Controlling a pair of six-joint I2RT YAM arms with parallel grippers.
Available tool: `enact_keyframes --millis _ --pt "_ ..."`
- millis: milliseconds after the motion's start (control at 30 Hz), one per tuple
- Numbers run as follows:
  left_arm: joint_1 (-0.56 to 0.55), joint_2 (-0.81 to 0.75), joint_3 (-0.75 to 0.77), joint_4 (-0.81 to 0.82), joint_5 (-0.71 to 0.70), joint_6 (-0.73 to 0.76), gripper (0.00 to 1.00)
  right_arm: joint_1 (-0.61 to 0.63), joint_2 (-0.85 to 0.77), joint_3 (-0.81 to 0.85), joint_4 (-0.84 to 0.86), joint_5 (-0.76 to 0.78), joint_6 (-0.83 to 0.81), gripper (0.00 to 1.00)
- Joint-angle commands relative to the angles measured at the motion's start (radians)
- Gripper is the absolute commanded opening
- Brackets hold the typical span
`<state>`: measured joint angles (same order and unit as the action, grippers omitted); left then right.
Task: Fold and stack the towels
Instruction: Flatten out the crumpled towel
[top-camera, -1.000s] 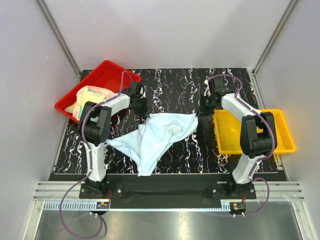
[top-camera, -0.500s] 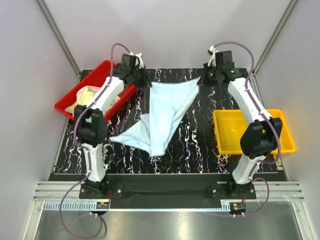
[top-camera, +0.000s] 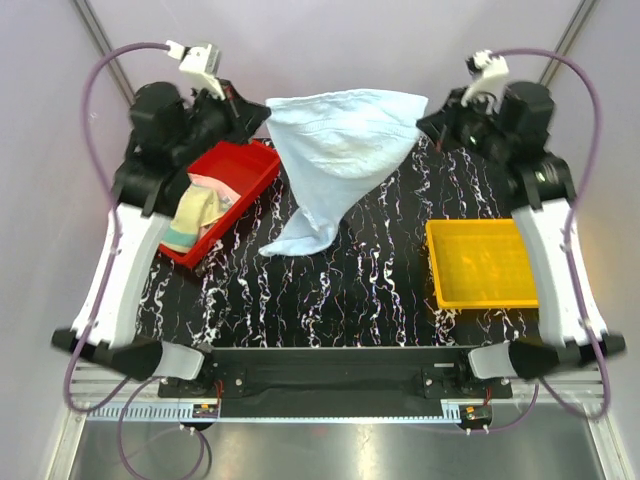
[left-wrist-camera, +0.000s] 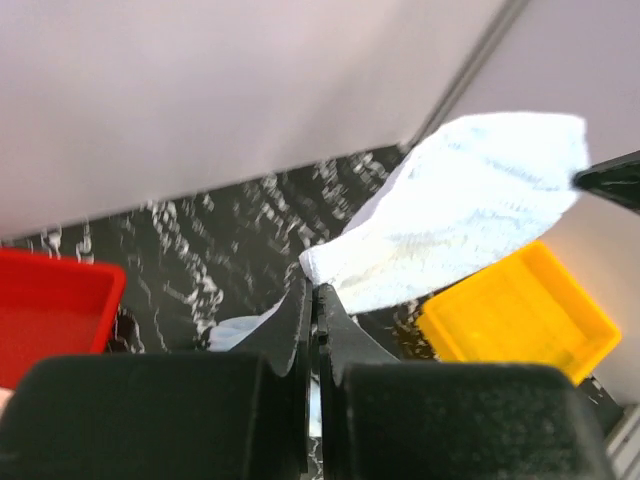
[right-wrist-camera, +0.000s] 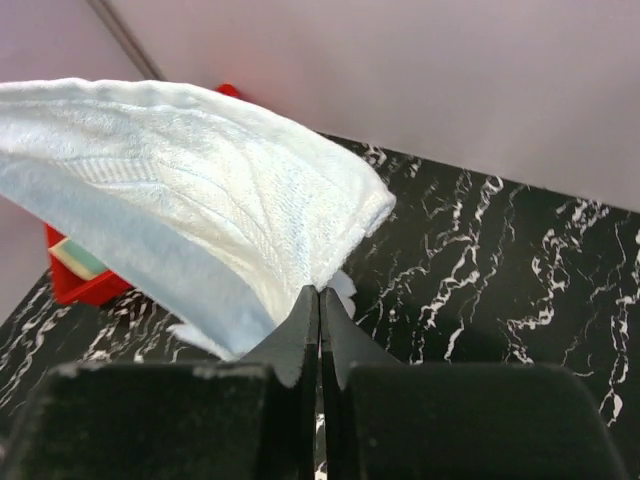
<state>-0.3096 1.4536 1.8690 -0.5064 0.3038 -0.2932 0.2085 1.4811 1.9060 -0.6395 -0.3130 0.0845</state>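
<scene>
left gripper (top-camera: 264, 110): jaws pressed together, pinching one top corner of pale blue towel (top-camera: 340, 140) | right gripper (top-camera: 424, 122): jaws pressed together, pinching the opposite top corner | pale blue towel: stretched between both grippers, tail hanging below them over table (top-camera: 350, 290) | other towels (top-camera: 195, 212): in red tray (top-camera: 258, 165) beneath left gripper
</scene>
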Motion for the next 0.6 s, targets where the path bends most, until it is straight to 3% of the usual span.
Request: enact_keyframes --millis 0,100,300,567 --pt "-0.063 -0.149 -0.033 0.052 0.023 0.061 0.00 -0.001 -0.282 -0.158 0.131 -0.110 -0.023 0.00" --pt "-0.138 -0.255 -0.054 0.034 0.050 0.068 0.00 -0.001 -0.463 -0.290 0.233 -0.173 -0.002 0.00" --pt "-0.244 -0.354 -0.042 -0.001 0.015 0.032 0.00 -0.001 -0.633 -0.334 0.276 -0.221 0.047 0.00" --pt "-0.252 -0.319 0.149 -0.064 -0.055 0.040 0.00 -0.001 -0.627 -0.217 0.323 -0.160 0.049 0.00"
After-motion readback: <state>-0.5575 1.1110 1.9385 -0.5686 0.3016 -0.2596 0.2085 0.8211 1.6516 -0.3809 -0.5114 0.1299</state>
